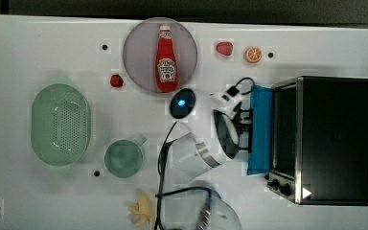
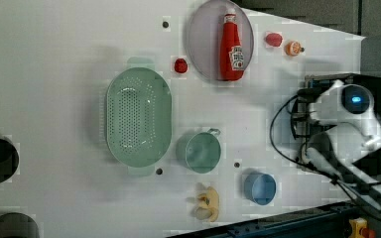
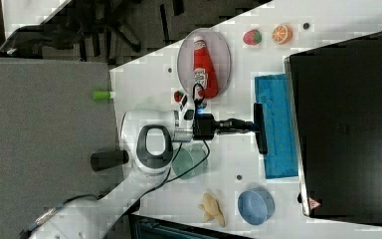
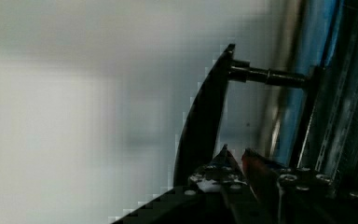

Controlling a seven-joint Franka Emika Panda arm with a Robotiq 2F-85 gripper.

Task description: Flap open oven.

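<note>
The oven (image 1: 333,139) sat at the top view's right edge of the worktop (image 1: 38,57), its blue door (image 3: 276,124) swung partly down, the tool (image 3: 251,125) at the black bar handle (image 3: 261,128). Whether the tool was clenched on the bar I cannot tell. Pulling should follow the hinge arc downward, steadily. The arm hid the door's knobs in the left view

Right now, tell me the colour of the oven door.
Blue-tinted; the oven door shows best in the right view.
</note>
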